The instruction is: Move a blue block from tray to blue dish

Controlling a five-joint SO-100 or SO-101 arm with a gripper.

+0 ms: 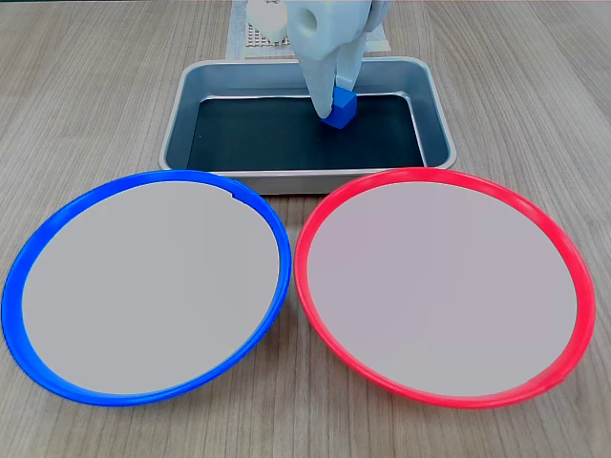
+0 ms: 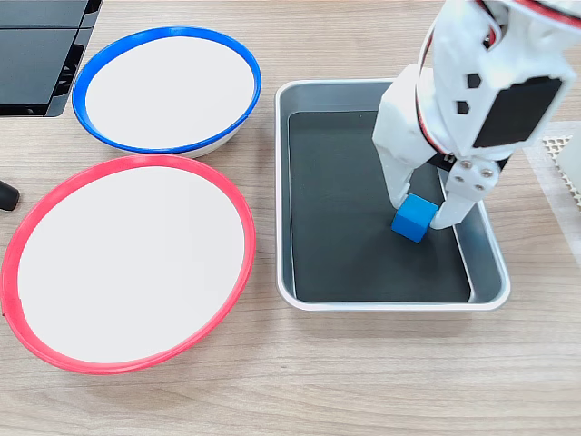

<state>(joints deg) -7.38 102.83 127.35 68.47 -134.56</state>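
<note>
Blue block (image 2: 413,218) on the black floor of the tray (image 2: 390,304), pinched between the two white fingers of the gripper (image 2: 421,211); narrow stance, one finger on each side of the cube, both touching it. Cube tilted a little in one fixed view, low against the tray floor; lifted or resting, cannot tell. Near the tray's right wall in that view; in the other fixed view, blue block (image 1: 339,107) toward the far middle of the tray (image 1: 305,177), gripper (image 1: 332,103) reaching down from the top edge. Silvery walls, rounded corners, dark floor otherwise bare.

Blue dish (image 1: 38,234) on the wooden bench (image 1: 535,105), in front of the tray and to the left in this view, pale centre bare. Red dish (image 1: 315,219) just beside it on the right, rims close together. In the other fixed view, blue dish (image 2: 89,73) at upper left, red dish (image 2: 27,236) below it, tray to their right. Black flat object (image 2: 41,54) at the top left corner, perforated white mat (image 2: 567,163) at the right edge.
</note>
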